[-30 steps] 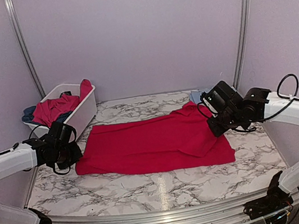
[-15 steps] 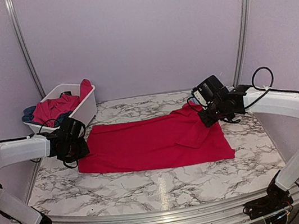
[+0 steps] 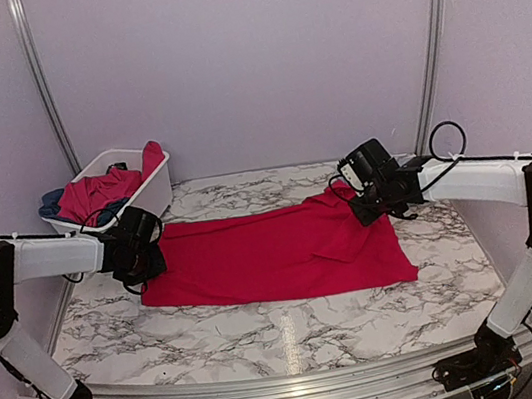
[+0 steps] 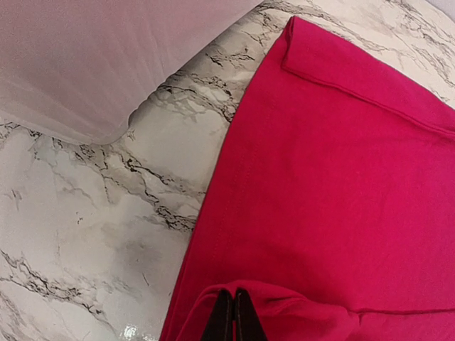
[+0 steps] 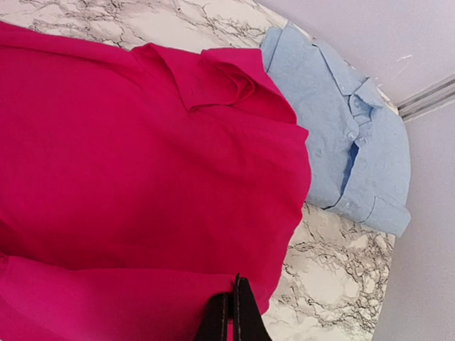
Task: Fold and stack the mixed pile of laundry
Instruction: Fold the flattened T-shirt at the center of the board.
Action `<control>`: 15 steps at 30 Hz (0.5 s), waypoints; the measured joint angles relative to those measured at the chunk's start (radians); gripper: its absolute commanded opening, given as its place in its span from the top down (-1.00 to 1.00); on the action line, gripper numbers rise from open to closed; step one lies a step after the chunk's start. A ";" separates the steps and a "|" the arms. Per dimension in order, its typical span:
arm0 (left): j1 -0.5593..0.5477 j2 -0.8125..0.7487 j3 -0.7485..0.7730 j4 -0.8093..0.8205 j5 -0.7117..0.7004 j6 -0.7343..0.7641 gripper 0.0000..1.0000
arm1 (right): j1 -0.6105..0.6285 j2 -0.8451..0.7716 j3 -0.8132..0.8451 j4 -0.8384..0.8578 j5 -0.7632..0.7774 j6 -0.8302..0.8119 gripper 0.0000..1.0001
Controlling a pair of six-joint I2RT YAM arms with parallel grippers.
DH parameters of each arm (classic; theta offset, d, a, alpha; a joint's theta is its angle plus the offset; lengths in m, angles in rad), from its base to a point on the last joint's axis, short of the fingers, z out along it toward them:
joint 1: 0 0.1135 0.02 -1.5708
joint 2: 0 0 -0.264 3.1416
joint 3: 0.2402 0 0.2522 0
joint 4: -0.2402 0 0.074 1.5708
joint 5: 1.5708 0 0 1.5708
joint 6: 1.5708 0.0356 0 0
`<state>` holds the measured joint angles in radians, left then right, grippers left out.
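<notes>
While the red shirt [image 3: 275,254] lies spread flat across the middle of the marbled worktop [image 3: 267,336], it is gripped at both of its short ends. At the left end, the left fingers [image 4: 219,323] are pressed together, and a small raised fold of the red cloth is caught between them. Beyond that fold the cloth is laid smooth, with a turned-over hem at its far corner. At the right end, close to the collar, the right fingers [image 5: 242,323] are likewise closed, and the edge of a folded-over red layer is pinched at their tips. The collar is turned toward the far right corner of the worktop, and a flap of the shirt is doubled over its right part.

A light blue shirt [image 5: 341,142] is seen just past the collar, folded small and lying flat, its near edge meeting the red shirt. From above, only a sliver of it is shown behind the right arm [image 3: 475,176].

A white basket [image 3: 149,198] is set at the far left corner of the worktop, near the left arm [image 3: 52,256]. More of the laundry is held in it: a red garment [image 3: 93,193] is draped up over the rim, and dark blue cloth [image 3: 52,205] is bunched at its left side. Both arms are stretched low and inward from the sides.
</notes>
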<state>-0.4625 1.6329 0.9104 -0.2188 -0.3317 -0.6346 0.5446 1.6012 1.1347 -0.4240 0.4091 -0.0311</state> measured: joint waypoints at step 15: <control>0.006 0.024 0.006 0.035 0.008 0.028 0.06 | -0.029 0.105 0.021 0.027 -0.022 -0.003 0.04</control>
<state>-0.4561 1.6566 0.9165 -0.1837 -0.3241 -0.6064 0.5152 1.7058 1.1553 -0.3965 0.3874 -0.0341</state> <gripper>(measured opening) 0.231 0.214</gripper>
